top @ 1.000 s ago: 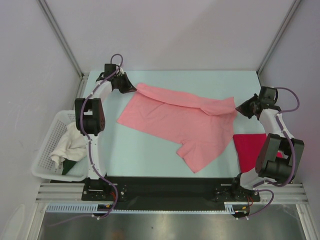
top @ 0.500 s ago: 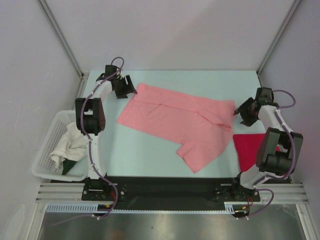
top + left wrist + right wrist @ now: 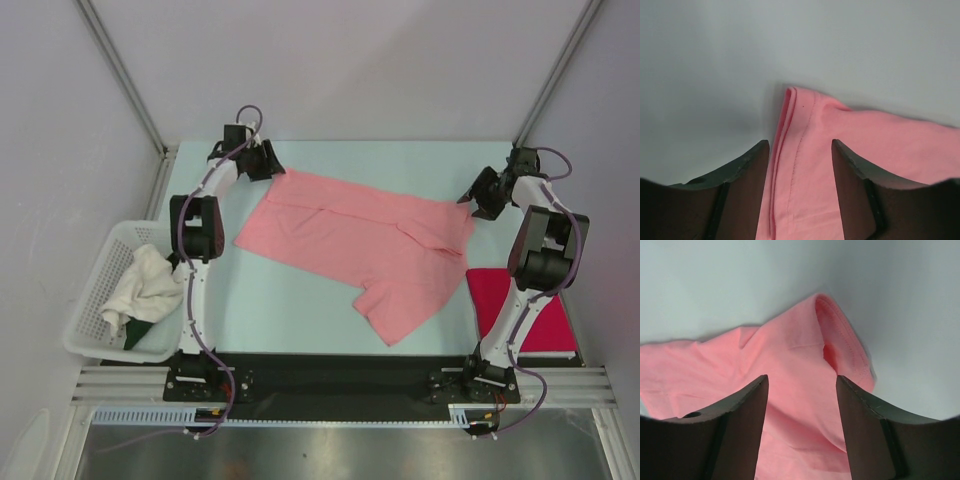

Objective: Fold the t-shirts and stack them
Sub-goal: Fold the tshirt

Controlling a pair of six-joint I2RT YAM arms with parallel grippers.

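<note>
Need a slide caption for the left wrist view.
Open left gripper poised over the hemmed corner of the salmon-pink t-shirt.

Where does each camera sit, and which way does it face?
Top external: above and behind the bases, facing down on the table; left arm and right arm show whole.
Left wrist: on that wrist, facing a hemmed corner of the pink t-shirt; open left gripper shows.
Right wrist: same, facing another corner; open right gripper shows.
All three share the pink t-shirt.

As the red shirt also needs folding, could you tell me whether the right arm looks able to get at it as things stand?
Probably yes: the red shirt lies bare beside that arm's base, and the right gripper is open and empty, though it would have to pull well back.
</note>
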